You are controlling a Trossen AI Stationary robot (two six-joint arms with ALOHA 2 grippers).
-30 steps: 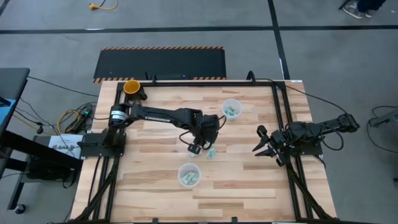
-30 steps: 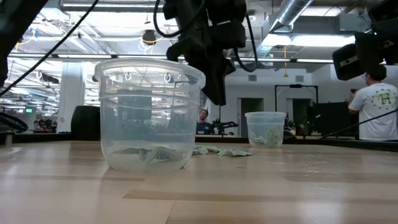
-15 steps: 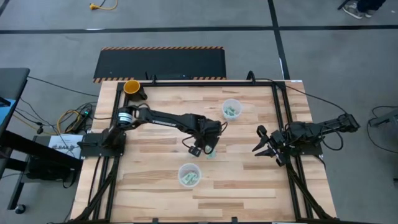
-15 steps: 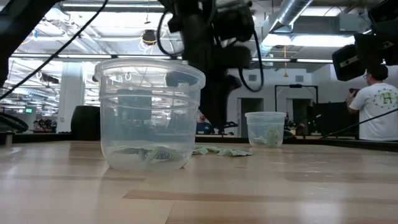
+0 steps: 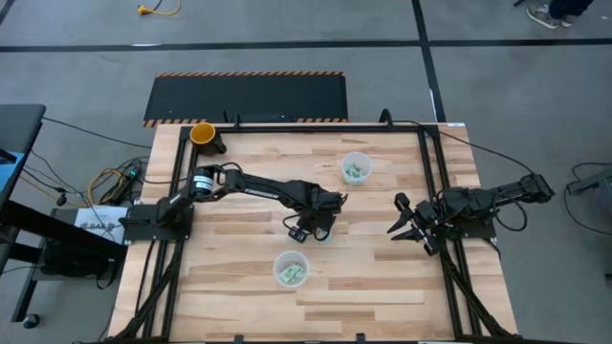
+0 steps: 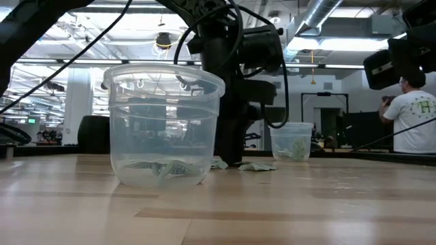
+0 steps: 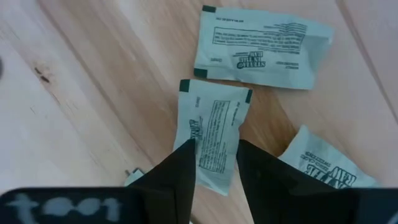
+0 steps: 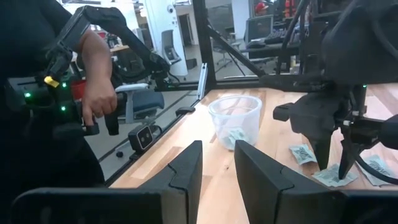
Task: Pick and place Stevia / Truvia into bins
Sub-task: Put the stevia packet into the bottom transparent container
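Several green-and-white Stevia packets lie flat on the wood near the table's middle (image 5: 323, 232). My left gripper (image 5: 308, 229) is down among them, open. In the left wrist view its two fingers stand either side of one packet (image 7: 214, 134), with another packet (image 7: 261, 46) beyond it and a third (image 7: 323, 168) beside it. The near clear cup (image 5: 291, 268) and the far clear cup (image 5: 356, 168) each hold packets. My right gripper (image 5: 404, 222) waits open at the table's right edge. My left gripper comes from above, pointing down, with its fingertips (image 7: 186, 163) at the table on either side of the near end of one packet (image 7: 211, 168), which lies flat along the fingers. I cannot tell whether the fingers touch it.
An orange-yellow cup (image 5: 204, 134) stands at the far left corner. Black frame rails run along the table's left and right sides. In the low view the near cup (image 6: 163, 126) stands large in front of the left arm. A person (image 6: 412, 116) stands in the room beyond.
My left gripper has come down from above the near cup's rim height to the table top, onto the loose packets, shifting slightly toward the table's right. The packets and cups have stayed where they were.
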